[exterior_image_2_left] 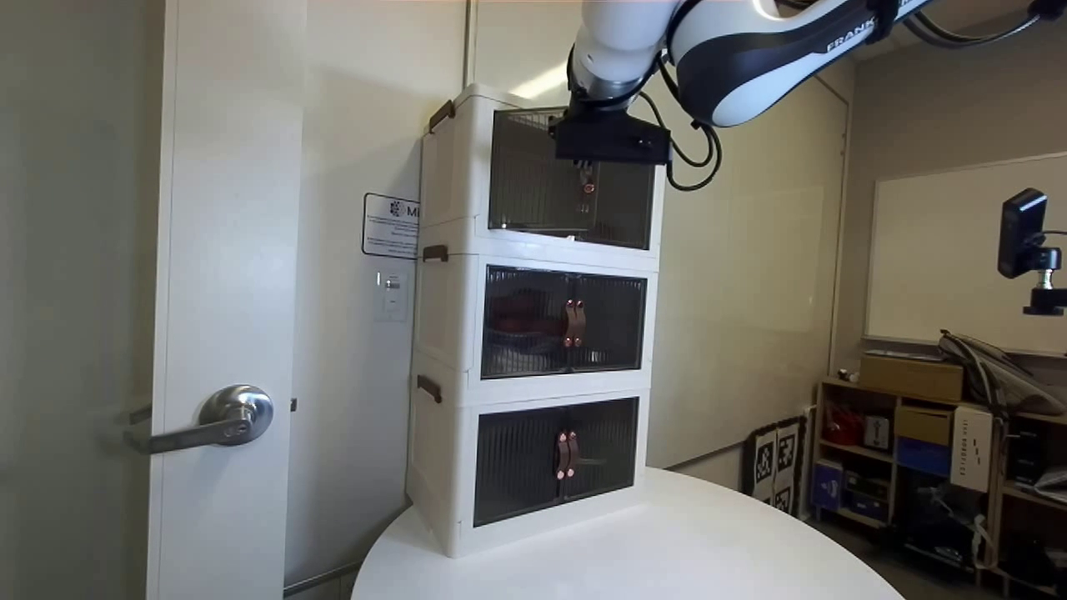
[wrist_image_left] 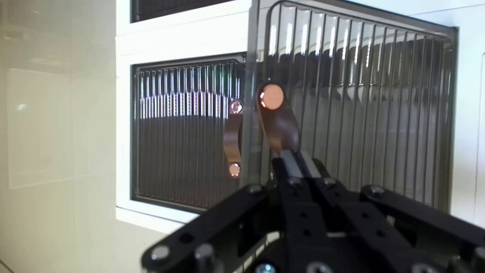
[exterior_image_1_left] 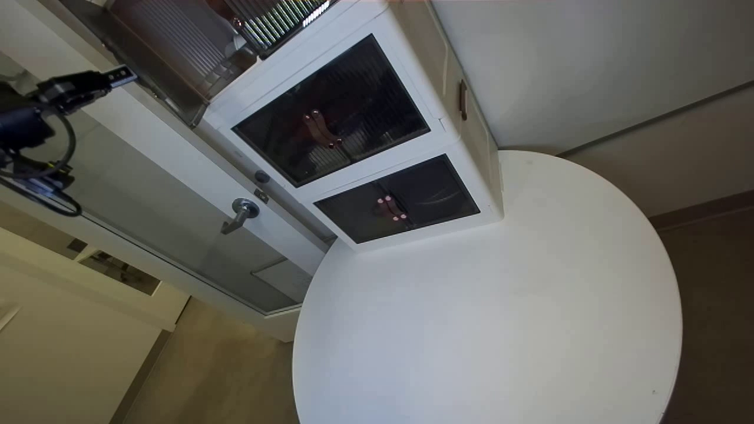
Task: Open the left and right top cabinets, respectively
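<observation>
Black and jointed, my pincer [wrist_image_left: 297, 156] sits nearest the wrist camera, its grey-padded fingers [wrist_image_left: 291, 165] drawn together to a narrow slit, a brown strap handle [wrist_image_left: 279, 129] pinched at their tips. That handle belongs to the slatted, see-through door [wrist_image_left: 363, 129] of the left top cabinet [exterior_image_2_left: 533, 171], which is ajar, its free edge standing out in front of its neighbour. With the wrist view turned over, I see it there on the right. Beside it is the right top cabinet [wrist_image_left: 185, 151], its door closed, light streaking the slats, its own curved handle [wrist_image_left: 232, 140] apart from my fingers.

Both share the top box [exterior_image_2_left: 450, 175] of a white stack [exterior_image_2_left: 446, 325]. Below them, in both exterior views, come a middle cabinet [exterior_image_2_left: 608, 325] and a bottom cabinet [exterior_image_2_left: 517, 458], their paired dark doors closed, strap handles side by side. My white-and-black arm [exterior_image_2_left: 625, 33] hangs from the upper right, in an exterior view, in front of the top box. Under the stack is a round white table [exterior_image_1_left: 500, 324]. Left of the stack stands a pale room door [exterior_image_2_left: 225, 208] with a metal lever [exterior_image_2_left: 237, 412]; between them a sign [exterior_image_2_left: 390, 225] and a light switch [exterior_image_2_left: 392, 296] are on the wall [exterior_image_2_left: 358, 125]. Well to the right, a low wooden shelf [exterior_image_2_left: 854, 451] bears a cardboard box [exterior_image_2_left: 913, 377] and a grey bag [exterior_image_2_left: 1013, 375], with a whiteboard [exterior_image_2_left: 950, 267] above.
</observation>
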